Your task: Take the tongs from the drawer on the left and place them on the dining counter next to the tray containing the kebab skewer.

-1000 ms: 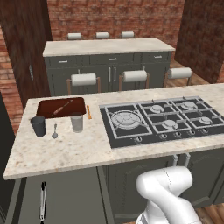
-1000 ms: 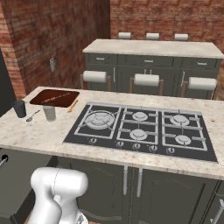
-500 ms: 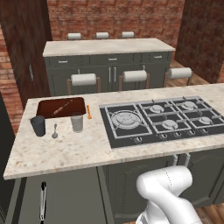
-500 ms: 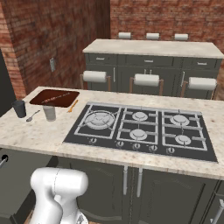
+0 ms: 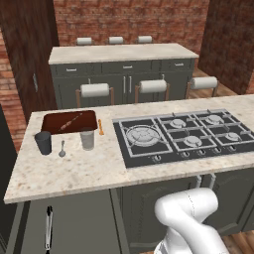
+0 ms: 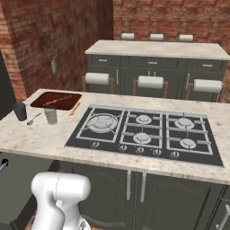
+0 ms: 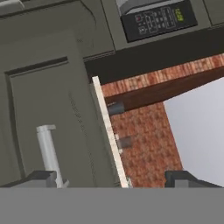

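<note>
The tongs [image 5: 48,228], black with silver, lie lengthwise in the drawer [image 5: 79,223], which stands pulled out under the left end of the dining counter [image 5: 74,173]; their tip also shows [image 6: 2,165]. The reddish-brown tray [image 5: 52,119] sits at the counter's back left, and the kebab skewer [image 5: 71,121] lies slantwise in it. My gripper [image 7: 111,179] is open and holds nothing. It hangs low in front of the cabinets, facing a flat grey-green front [image 7: 74,131] with a silver bar handle [image 7: 48,151], just below the counter's edge [image 7: 109,135].
In front of the tray stand a dark cup [image 5: 43,143] and a glass [image 5: 88,139], with a small grey spoon [image 5: 62,149] between them. An orange stick [image 5: 100,126] lies right of the tray. The black hob [image 5: 183,136] fills the counter's right half. Stools and a second counter [image 5: 124,52] stand behind.
</note>
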You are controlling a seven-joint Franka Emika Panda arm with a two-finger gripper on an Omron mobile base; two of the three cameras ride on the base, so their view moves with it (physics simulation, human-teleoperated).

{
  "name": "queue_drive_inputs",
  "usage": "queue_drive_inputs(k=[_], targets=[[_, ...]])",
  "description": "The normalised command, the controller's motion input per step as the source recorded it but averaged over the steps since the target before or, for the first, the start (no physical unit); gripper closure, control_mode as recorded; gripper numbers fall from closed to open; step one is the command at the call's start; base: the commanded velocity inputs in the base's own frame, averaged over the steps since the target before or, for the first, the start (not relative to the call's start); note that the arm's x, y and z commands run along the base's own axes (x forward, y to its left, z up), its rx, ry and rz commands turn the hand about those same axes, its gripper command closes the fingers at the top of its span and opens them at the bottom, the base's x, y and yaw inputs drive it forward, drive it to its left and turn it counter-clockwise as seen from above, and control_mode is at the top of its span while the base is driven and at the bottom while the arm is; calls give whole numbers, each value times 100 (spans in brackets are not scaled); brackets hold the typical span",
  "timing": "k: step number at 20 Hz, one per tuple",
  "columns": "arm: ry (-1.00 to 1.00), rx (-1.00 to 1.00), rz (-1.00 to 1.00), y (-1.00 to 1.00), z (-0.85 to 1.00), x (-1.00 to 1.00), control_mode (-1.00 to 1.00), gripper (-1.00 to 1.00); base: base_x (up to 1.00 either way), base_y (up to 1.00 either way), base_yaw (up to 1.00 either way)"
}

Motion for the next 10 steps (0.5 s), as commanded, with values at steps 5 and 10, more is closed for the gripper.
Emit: queue_drive_inputs(k=[5, 10], targets=[[0, 8, 0, -16, 73, -52, -100, -100, 0, 0, 0], [0, 7, 0, -24, 73, -35, -100, -100, 0, 0, 0]])
